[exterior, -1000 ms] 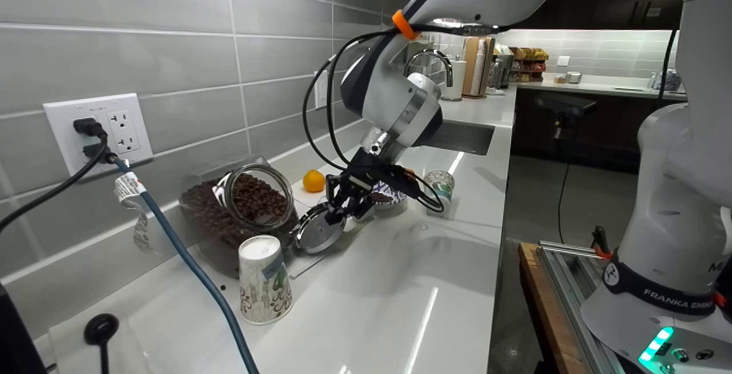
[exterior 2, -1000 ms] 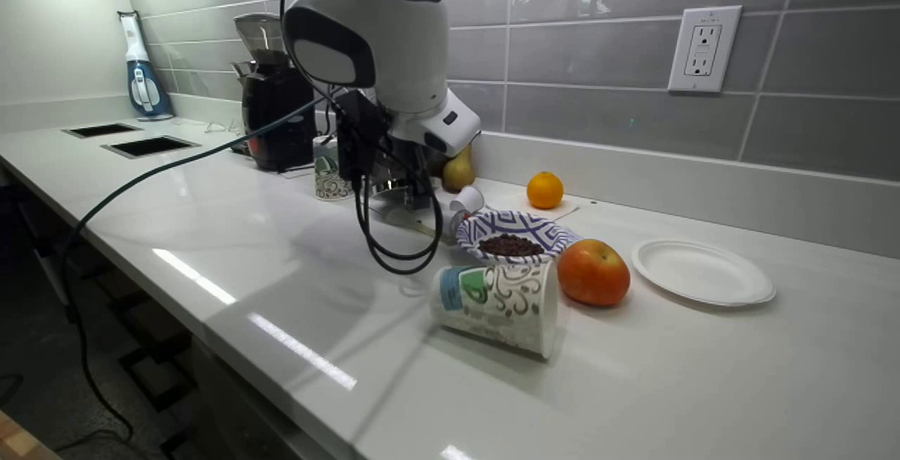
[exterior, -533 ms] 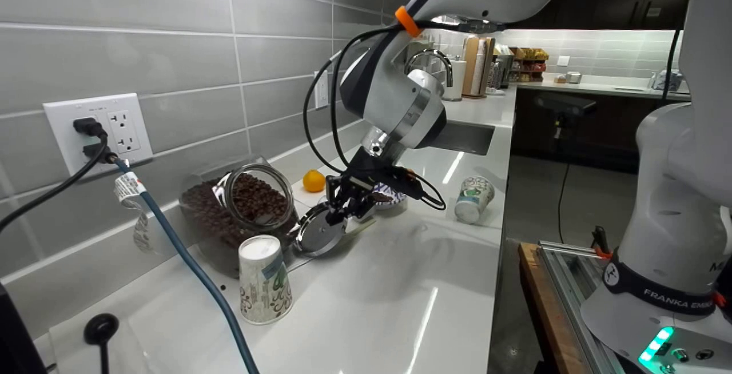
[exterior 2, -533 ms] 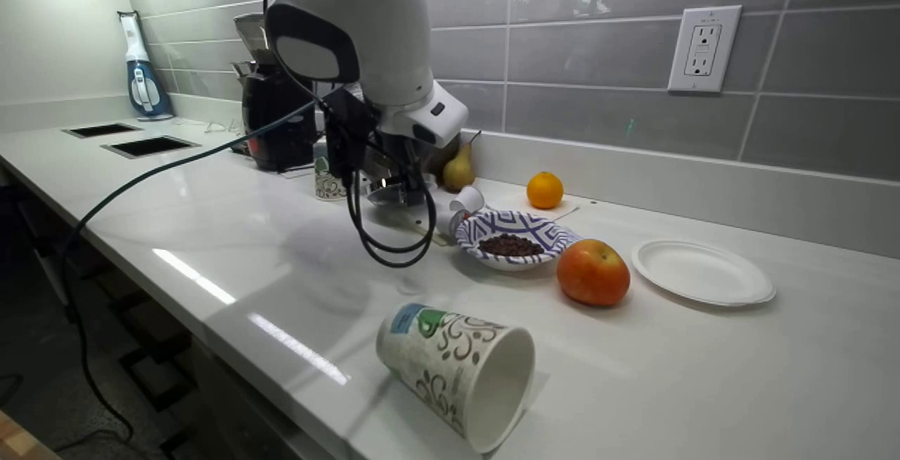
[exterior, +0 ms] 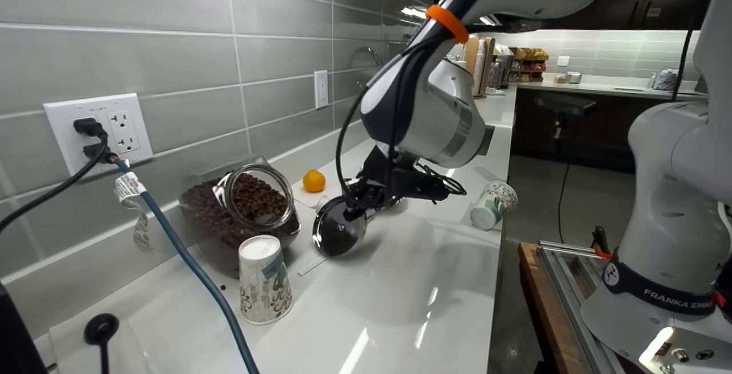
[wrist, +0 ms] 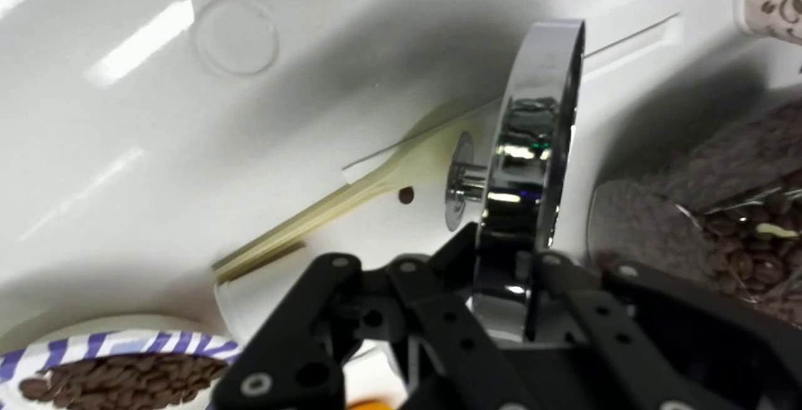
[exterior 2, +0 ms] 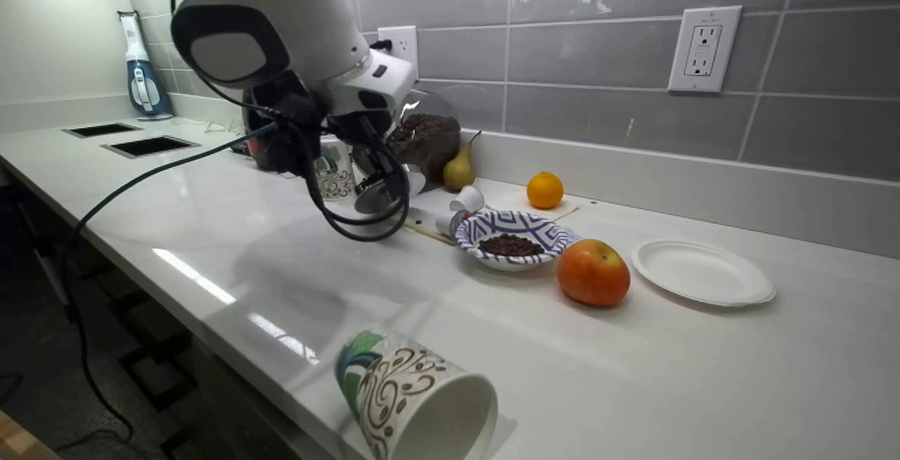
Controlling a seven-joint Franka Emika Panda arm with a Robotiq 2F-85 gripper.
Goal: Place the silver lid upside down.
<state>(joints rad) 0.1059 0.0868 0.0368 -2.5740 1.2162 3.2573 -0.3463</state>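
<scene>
"while the wrist view looks down past the jaws, tell me what they have."

"the silver lid (wrist: 526,165). they are drawn in narrow and pinch it by the rim, one half on each side."

"how does it stand?"

"on edge and leaning. whether it clears the white surface (exterior: 320,328) is hard to read from these angles, so i cannot tell. its knob (wrist: 459,184), a flat disc on a short stem, points sideways over a pale spoon (wrist: 376,181); in an exterior view the opposite face, dark and mirror-like, is turned to the camera."

"what is close by?"

"a big clear jar (exterior: 214,219) of dark beans (exterior: 257,199) is just beside the lid, and an upturned paper cup (exterior: 265,282) stands next to the jar. in the wrist view, a single bean (wrist: 406,195) lies beside the spoon."

"and further along?"

"past the spoon, a blue-and-white bowl (exterior 2: 510,219) carries a small heap of beans (exterior 2: 511,245). a red-orange fruit (exterior 2: 593,273) sits just beside its rim, and a white plate (exterior 2: 703,272) lies flat beyond that. an orange (exterior 2: 545,190) and a pear (exterior 2: 460,167) rest back toward the gray tiled wall (exterior 2: 598,52)."

"anything near the front edge of the surface?"

"a second paper cup (exterior 2: 404,390) lies on its side there, well apart from the lid, its open end partly cut off at the bottom of an exterior view."
</scene>
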